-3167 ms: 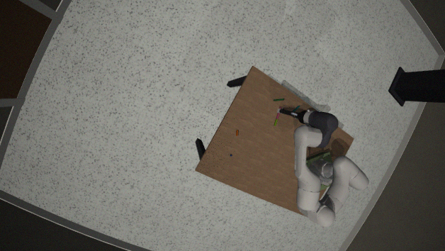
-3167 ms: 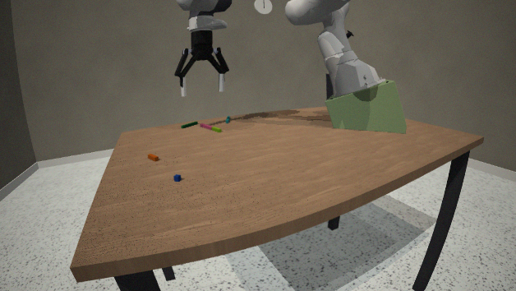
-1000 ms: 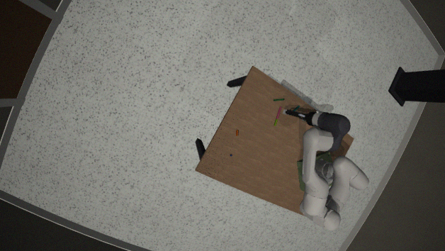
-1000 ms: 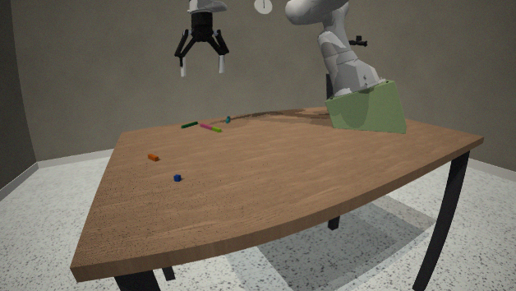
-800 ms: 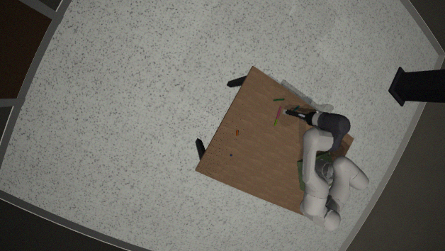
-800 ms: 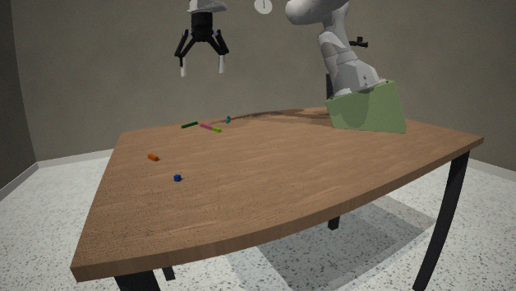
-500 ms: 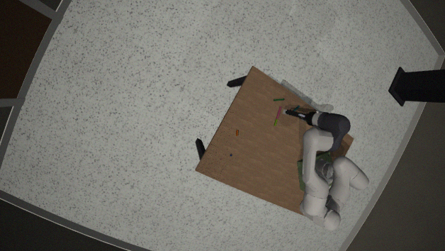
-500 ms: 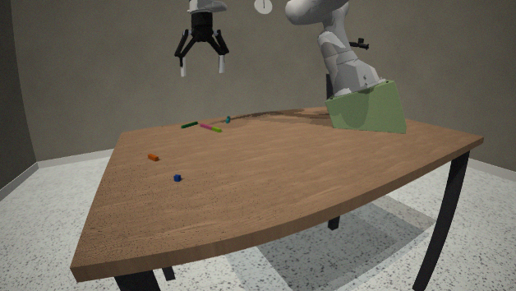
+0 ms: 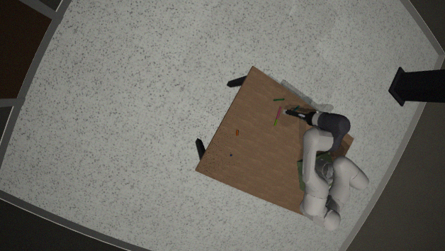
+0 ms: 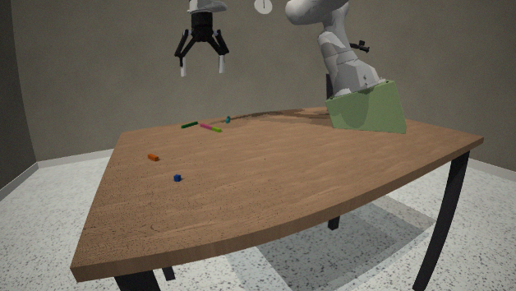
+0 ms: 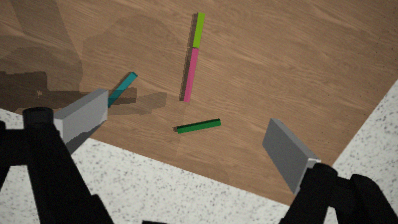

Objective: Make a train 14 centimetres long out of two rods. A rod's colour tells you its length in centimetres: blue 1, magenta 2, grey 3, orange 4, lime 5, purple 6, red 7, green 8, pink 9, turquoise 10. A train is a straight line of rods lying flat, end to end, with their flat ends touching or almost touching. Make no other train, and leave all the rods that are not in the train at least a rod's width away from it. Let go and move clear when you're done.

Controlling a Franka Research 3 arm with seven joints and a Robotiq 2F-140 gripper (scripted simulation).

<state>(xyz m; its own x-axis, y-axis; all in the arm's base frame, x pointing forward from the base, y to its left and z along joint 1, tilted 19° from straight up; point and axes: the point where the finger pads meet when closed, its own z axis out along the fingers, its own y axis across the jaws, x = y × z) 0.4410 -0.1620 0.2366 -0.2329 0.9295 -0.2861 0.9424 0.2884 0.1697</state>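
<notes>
The gripper (image 10: 202, 70) hangs wide and empty at upper centre, above the pink rod (image 10: 205, 126) and lime rod (image 10: 217, 129) lying end to end.

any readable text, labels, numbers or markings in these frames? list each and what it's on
None readable in any view.
Rods (pink rod, lime rod, green rod, turquoise rod, orange rod, blue rod): plain colour, no print.
Green base block: blank.
White disc on the wall: a dark mark, too small to read.
Claw, open and holding nothing: no markings.
</notes>
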